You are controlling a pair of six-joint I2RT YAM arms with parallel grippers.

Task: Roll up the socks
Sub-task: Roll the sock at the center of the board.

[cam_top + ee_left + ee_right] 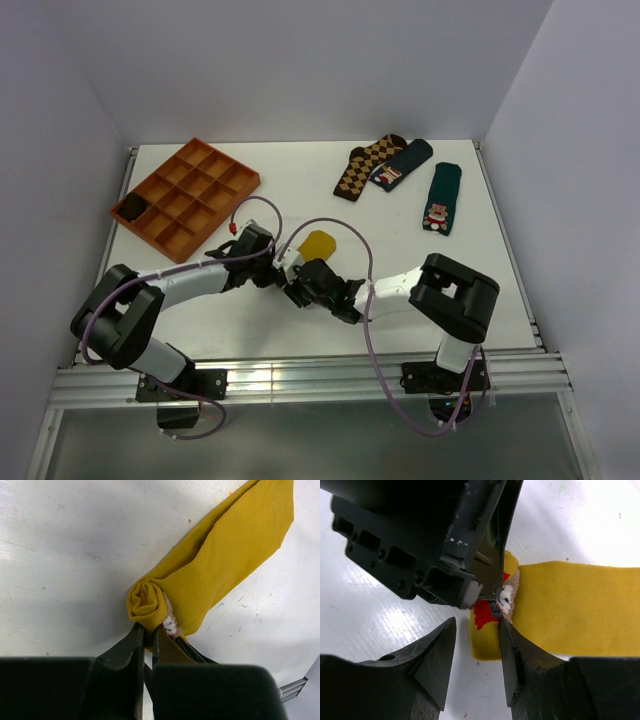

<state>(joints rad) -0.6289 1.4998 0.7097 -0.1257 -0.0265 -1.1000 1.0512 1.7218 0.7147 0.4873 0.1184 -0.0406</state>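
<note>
The mustard-yellow sock (318,243) lies on the white table between the two grippers. In the left wrist view its near end is wound into a small roll (147,600), and the rest (225,555) lies flat toward the upper right. My left gripper (148,630) is shut on the edge of that roll. In the right wrist view the roll (487,630) shows the red-and-white figure. My right gripper (477,635) is open around the roll, its right finger (512,655) touching the fabric and its left finger apart from it. The left gripper's fingers (470,580) press in from above.
An orange compartment tray (185,195) stands at the back left with a dark item (131,208) in one cell. A brown argyle sock (365,165) and two dark green socks (403,165) (441,198) lie at the back right. Walls close in on three sides.
</note>
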